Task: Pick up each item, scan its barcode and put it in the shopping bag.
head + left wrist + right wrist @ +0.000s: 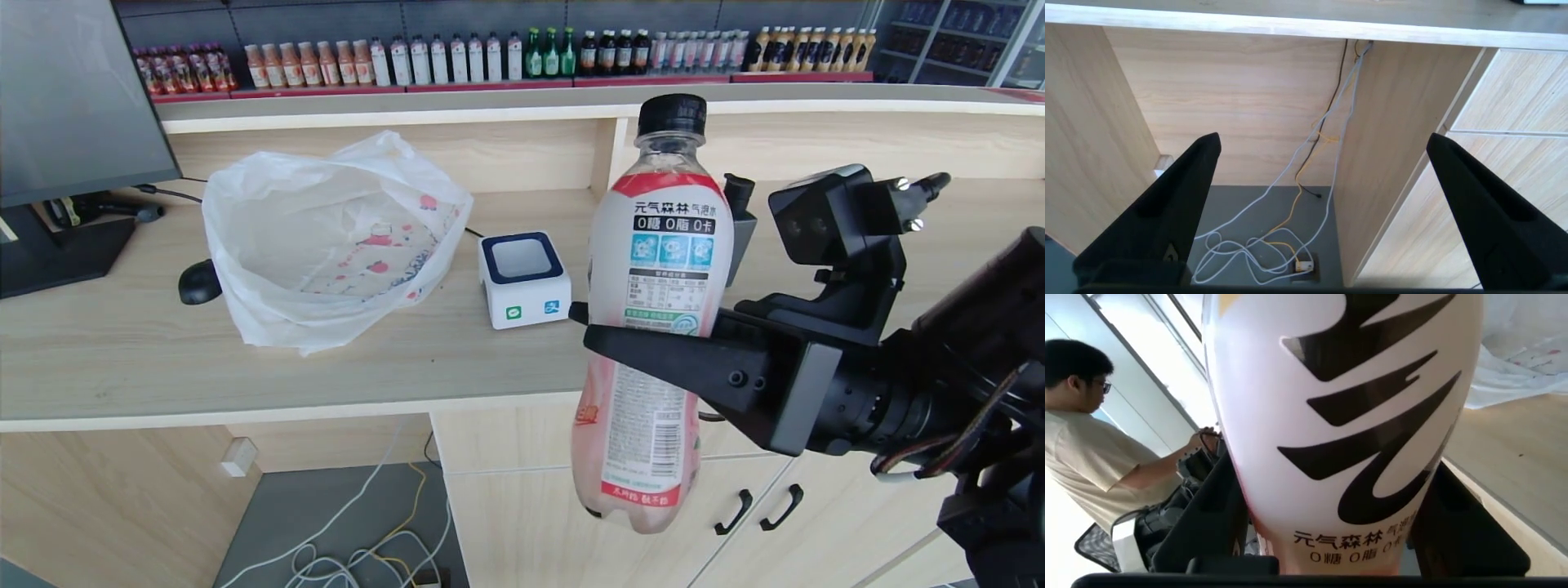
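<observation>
A pink drink bottle (653,327) with a black cap is held upright in the air, in front of the counter's edge, by my right gripper (645,336), which is shut around its middle. The bottle (1343,416) looms close in the right wrist view, between the black fingers (1200,523). A white plastic shopping bag (326,237) stands open on the counter to the left. A white scanner box (522,279) with a dark-rimmed window sits between the bag and the bottle. My left gripper (1319,212) hangs open in front of the counter, above its height, over cables on the floor.
A black monitor (73,106) and its stand occupy the counter's far left, with a black mouse (198,282) beside the bag. A raised wooden ledge (571,102) runs behind the counter. Cabinet doors with black handles (759,508) are below on the right.
</observation>
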Tool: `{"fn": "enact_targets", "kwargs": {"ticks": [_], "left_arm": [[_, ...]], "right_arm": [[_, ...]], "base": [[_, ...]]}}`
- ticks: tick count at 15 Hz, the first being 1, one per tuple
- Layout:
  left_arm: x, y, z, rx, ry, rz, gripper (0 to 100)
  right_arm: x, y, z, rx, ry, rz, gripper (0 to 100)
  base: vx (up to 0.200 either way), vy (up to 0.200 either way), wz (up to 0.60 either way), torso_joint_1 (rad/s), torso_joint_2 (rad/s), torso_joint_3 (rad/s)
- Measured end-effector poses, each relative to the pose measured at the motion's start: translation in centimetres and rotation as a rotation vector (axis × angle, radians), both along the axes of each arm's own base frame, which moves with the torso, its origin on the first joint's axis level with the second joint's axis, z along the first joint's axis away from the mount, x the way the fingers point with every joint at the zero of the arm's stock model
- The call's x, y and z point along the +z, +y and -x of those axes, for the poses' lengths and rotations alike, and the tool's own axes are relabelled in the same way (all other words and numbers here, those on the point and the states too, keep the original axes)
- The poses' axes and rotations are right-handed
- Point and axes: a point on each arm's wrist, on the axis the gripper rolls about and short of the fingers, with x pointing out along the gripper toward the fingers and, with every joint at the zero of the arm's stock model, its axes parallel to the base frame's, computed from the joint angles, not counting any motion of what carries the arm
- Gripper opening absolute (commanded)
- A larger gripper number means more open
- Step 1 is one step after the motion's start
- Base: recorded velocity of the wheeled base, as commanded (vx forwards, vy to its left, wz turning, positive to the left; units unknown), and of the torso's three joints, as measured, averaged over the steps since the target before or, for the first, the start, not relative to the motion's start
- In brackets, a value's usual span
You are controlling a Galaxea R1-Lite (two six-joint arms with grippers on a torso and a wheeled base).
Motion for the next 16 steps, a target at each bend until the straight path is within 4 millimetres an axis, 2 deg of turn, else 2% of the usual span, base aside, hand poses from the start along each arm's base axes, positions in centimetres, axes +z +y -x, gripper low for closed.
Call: {"fn": "enact_targets", "kwargs": {"ticks": [10, 16], "left_arm": [[0.0, 0.0, 0.0, 0.000, 0.000, 0.000, 100], [0.0, 0.0, 0.0, 0.000, 0.000, 0.000, 100]], "right_arm": [[-0.3, 1.6, 0.8, 0.005, 0.026, -0.005, 0], [-0.3, 1.7, 0.8, 0.005, 0.023, -0.006, 0]], "base": [[0.000, 0.000, 0.00, 0.000, 0.00, 0.000], [0.000, 0.000, 0.00, 0.000, 0.00, 0.000]]}}
